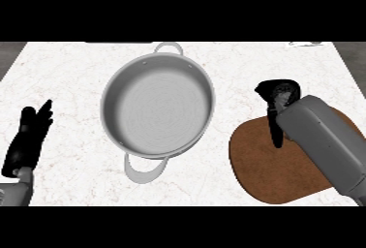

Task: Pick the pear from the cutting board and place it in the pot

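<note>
Right robot hand sits curled at 3 o'clock over the cutting board's top edge, prob. hiding the pear (can't confirm), so lift straight, then swing w/o tilt toward 10 o'clock over the pot; left robot hand rests open at 8 o'clock.

No text, label, brand, number or sign can be read anywhere here.

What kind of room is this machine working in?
Most likely a kitchen counter. A white marbled countertop carries a grey two-handled pot and a round brown cutting board, both cooking gear. The right hand is curled above the board's far edge; the left hand rests open at the left.
</note>
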### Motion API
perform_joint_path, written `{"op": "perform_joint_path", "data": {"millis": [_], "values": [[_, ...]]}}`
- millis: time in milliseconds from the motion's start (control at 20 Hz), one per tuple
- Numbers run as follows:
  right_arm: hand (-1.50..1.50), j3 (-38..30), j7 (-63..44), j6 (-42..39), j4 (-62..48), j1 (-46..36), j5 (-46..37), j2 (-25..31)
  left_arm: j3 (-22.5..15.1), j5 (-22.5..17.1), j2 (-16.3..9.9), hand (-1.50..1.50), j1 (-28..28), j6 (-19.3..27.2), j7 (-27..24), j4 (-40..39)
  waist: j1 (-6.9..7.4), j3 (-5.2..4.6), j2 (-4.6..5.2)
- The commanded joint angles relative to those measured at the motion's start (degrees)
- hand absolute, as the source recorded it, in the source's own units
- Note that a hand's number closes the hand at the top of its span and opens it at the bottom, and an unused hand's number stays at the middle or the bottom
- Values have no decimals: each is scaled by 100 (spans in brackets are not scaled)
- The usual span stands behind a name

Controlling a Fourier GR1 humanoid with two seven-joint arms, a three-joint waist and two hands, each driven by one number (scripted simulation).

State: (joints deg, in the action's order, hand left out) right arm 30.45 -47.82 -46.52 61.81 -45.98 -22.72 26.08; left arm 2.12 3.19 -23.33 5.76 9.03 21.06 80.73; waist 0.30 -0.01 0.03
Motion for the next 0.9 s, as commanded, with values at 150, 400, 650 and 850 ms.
{"op": "perform_joint_path", "data": {"millis": [150, 400, 650, 850], "values": [[-150, -37, 201, 323, -135, 378, -939, -370, 323, -93, -39, 0, 157, -337, -118, -178, 4, 1, 2], [-150, -208, 403, -68, -1, 789, -1098, 8, 109, 236, 134, 0, 53, -192, 238, 140, -39, 2, -8], [-150, -629, 649, -325, -374, 503, -1336, -103, 66, 483, 344, 0, 110, -74, 515, 364, -17, 2, -2], [-150, -799, 753, -176, -1021, 192, -1657, -492, 170, 488, 503, 0, 137, -157, -30, -82, 11, 1, 12]]}}
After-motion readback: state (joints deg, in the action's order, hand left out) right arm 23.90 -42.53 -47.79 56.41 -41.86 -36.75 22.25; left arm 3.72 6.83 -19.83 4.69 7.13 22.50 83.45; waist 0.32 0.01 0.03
